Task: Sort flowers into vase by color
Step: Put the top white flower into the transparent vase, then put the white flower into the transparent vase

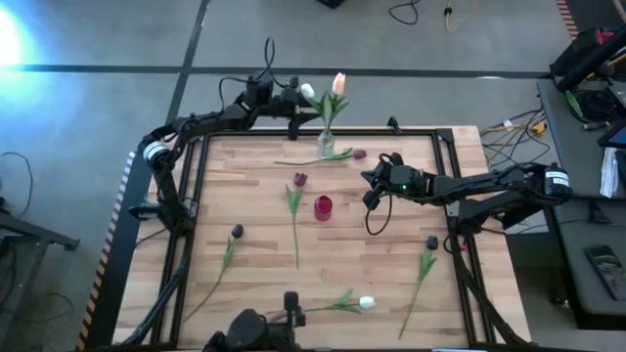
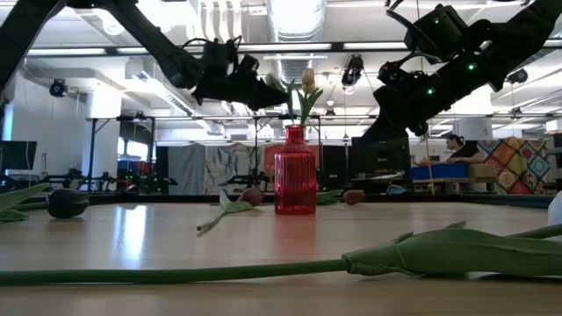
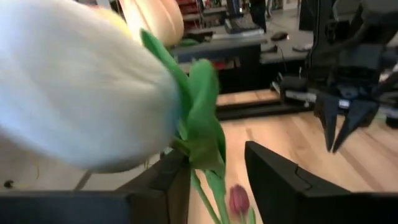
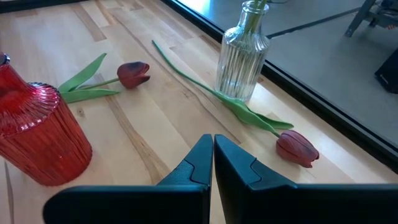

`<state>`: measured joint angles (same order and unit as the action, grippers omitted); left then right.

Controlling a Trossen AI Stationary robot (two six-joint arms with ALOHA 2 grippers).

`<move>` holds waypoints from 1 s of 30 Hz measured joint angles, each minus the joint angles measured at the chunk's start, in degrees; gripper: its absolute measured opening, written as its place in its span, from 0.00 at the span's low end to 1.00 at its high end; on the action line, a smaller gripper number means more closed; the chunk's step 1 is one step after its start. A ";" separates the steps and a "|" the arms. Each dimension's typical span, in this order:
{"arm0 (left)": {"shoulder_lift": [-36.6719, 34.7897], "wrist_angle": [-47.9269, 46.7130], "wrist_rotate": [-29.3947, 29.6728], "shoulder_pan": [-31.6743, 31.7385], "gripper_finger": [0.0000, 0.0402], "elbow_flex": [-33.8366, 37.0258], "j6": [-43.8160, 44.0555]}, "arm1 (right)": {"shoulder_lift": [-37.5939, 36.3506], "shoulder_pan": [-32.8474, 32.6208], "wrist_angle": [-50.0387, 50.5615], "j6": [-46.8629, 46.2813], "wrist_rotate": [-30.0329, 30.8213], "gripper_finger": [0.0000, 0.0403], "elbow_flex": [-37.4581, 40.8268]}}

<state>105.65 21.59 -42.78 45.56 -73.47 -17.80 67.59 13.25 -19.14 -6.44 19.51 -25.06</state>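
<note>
No writing or labels show on the vases. The left gripper hangs over the table's far edge, fingers spread around a white tulip beside the peach tulip standing in the clear vase. Mid-table, a red vase stands on open wood. The right gripper, fingers pressed together, hovers right of it. More tulips lie scattered toward the near edge.

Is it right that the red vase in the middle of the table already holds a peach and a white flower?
Not quite. The red vase is empty in the high view. The peach flower and white flower stand at the clear glass vase on the table's far edge.
</note>
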 joint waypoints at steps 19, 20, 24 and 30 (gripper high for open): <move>-4.34 -20.89 9.25 0.02 0.44 0.02 -10.98 | 0.00 -0.01 0.07 0.00 -0.02 0.02 0.00; -4.70 -21.71 9.26 0.01 0.44 0.02 -11.38 | 0.00 0.01 0.07 0.00 -0.01 0.02 0.00; -6.17 -24.35 9.26 0.00 0.44 0.82 -12.50 | 0.00 0.01 0.13 0.02 -0.02 0.02 0.00; -9.17 -24.57 11.15 0.00 0.44 6.09 -14.12 | 0.00 0.01 0.36 0.02 -0.02 0.02 0.00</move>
<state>96.47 -2.98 -31.62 45.56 -67.38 -31.92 67.59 13.26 -18.78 -6.42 19.49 -25.06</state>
